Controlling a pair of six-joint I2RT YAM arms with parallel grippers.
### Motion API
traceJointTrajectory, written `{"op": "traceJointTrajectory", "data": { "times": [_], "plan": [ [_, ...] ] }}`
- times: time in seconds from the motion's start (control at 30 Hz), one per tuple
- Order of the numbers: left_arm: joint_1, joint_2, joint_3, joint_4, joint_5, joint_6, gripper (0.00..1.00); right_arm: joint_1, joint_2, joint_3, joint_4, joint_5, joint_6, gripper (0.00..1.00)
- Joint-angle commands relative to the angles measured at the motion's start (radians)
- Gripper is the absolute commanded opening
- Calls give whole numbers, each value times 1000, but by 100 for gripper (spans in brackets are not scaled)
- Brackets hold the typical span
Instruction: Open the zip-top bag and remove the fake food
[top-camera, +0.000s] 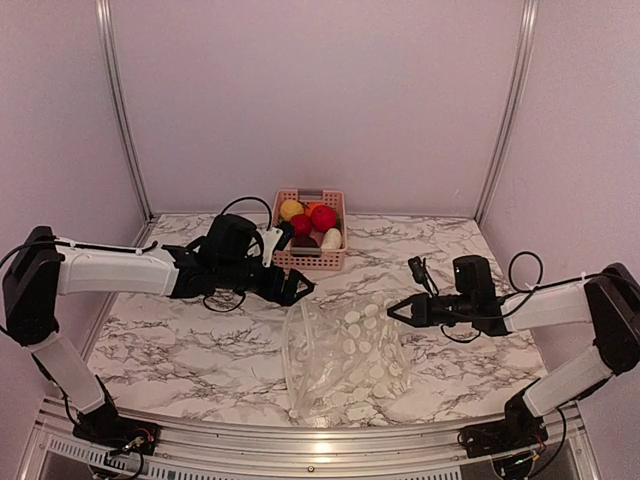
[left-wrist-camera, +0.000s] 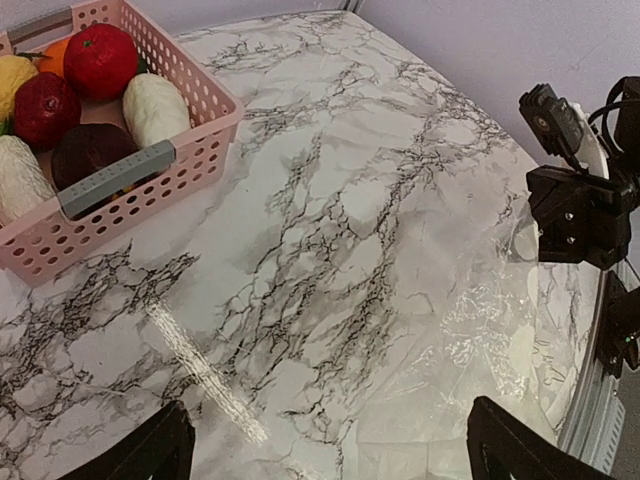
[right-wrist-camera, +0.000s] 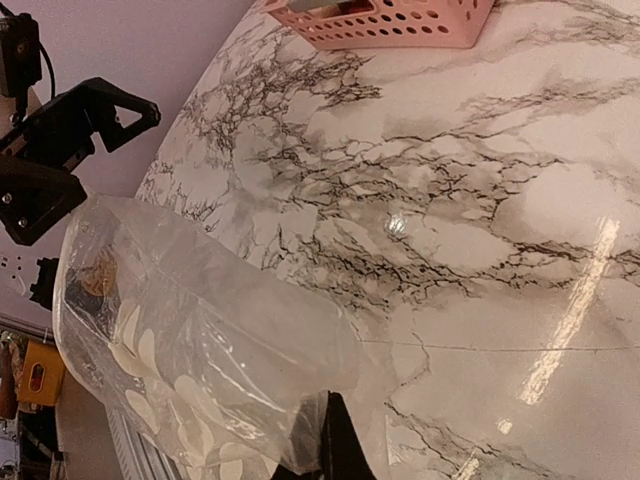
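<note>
The zip-top bag (top-camera: 345, 355) is clear with white dots and lies crumpled on the marble table between the arms. Nothing shows inside it. My right gripper (top-camera: 392, 308) is shut on the bag's far right edge and holds it slightly raised; the film wraps round its closed fingertips (right-wrist-camera: 340, 452), with the bag (right-wrist-camera: 200, 330) spreading left. My left gripper (top-camera: 300, 288) is open and empty just above the bag's far left corner; its fingers (left-wrist-camera: 150, 450) stand wide apart over the table and the bag's edge (left-wrist-camera: 480, 330). The fake food (top-camera: 310, 222) lies in the pink basket (left-wrist-camera: 215, 130).
The pink basket (top-camera: 312, 262) stands at the back centre against the wall. It shows at the top edge of the right wrist view (right-wrist-camera: 400, 22). White walls with metal posts close in the table on three sides.
</note>
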Motion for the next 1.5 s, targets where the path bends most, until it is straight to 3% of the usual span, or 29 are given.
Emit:
{"op": "traceJointTrajectory", "data": {
  "times": [0.0, 0.1, 0.23, 0.43, 0.53, 0.8, 1.1, 1.13, 1.23, 1.3, 1.4, 1.47],
  "plan": [
    [-37, -8, -44, 31, 40, -38, 95, -5, -36, 1, -12, 19, 5, 0],
    [-57, -4, -69, 51, 65, -43, 89, -5, -50, -1, -24, 26, 3, 0],
    [-66, -28, -118, 107, 93, -69, 70, -5, -63, -7, -31, 35, 3, 0],
    [-64, -56, -161, 170, 178, -94, 24, -5, -81, -11, -47, 55, -1, 0],
    [-56, -67, -137, 90, 134, -35, 0, -5, -82, -11, -61, 63, -9, 0],
    [139, -87, -147, 99, 85, -7, 0, -16, -68, -15, -104, 117, -45, 0],
    [155, 31, -32, 189, 78, -33, 0, -23, 43, 117, -134, 167, -69, 0],
    [156, 45, -12, 180, 68, -28, 8, -23, 67, 149, -155, 168, -77, 3],
    [158, 70, 38, 122, 30, -20, 46, -27, 82, 220, -227, 182, -106, 35],
    [158, 45, 17, 117, 3, -31, 61, -43, 51, 213, -259, 189, -113, 50],
    [158, -14, -61, 131, -9, -50, 70, -69, -14, 166, -290, 188, -113, 66],
    [153, -57, -119, 134, 9, -63, 71, -72, -48, 138, -314, 171, -123, 69]
  ]
}}
